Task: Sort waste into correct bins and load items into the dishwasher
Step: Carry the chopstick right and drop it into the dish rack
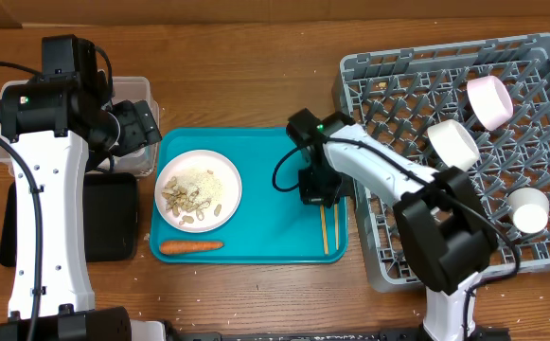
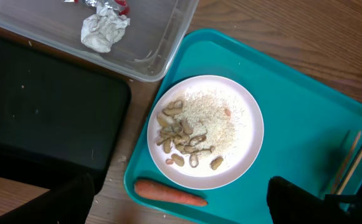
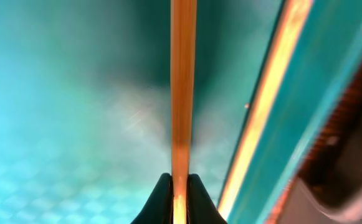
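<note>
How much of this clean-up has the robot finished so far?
Done: pink bowl, white bowl and cup sit in the dish rack; wrappers lie in the clear tub. In hand: the right gripper is shut on a chopstick. Left: the plate with food scraps, the carrot, the other chopstick.
</note>
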### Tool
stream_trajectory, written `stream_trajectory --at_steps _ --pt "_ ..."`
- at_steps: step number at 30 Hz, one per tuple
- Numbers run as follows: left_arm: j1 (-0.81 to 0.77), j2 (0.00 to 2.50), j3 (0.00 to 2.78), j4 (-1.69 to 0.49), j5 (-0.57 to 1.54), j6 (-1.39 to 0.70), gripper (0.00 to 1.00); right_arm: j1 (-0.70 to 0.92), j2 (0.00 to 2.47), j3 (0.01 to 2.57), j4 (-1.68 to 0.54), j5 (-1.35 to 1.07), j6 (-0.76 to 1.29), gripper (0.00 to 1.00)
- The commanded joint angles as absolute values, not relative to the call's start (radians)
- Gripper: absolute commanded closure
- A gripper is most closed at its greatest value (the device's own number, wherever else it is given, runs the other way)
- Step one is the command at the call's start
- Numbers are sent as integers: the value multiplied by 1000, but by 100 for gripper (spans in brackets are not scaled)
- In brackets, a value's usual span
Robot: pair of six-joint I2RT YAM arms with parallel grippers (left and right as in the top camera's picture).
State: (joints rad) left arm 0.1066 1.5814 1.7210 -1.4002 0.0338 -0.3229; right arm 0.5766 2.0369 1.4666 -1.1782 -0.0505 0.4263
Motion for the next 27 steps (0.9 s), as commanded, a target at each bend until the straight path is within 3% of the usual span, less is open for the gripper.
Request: stream_trajectory --at_steps 1,8,17,27 --pt "108 1582 1716 -1403 42 -337 10 562 1862 1550 -1200 -10 354 96" --pt "108 1582 1716 -1403 42 -337 10 461 1691 1553 -1261 89 294 96" --pt "108 1582 1716 -1403 42 -337 10 290 1686 1489 -1333 72 123 96" --pt "108 1582 1716 -1402 42 -337 9 278 1688 1323 -1269 5 96 96"
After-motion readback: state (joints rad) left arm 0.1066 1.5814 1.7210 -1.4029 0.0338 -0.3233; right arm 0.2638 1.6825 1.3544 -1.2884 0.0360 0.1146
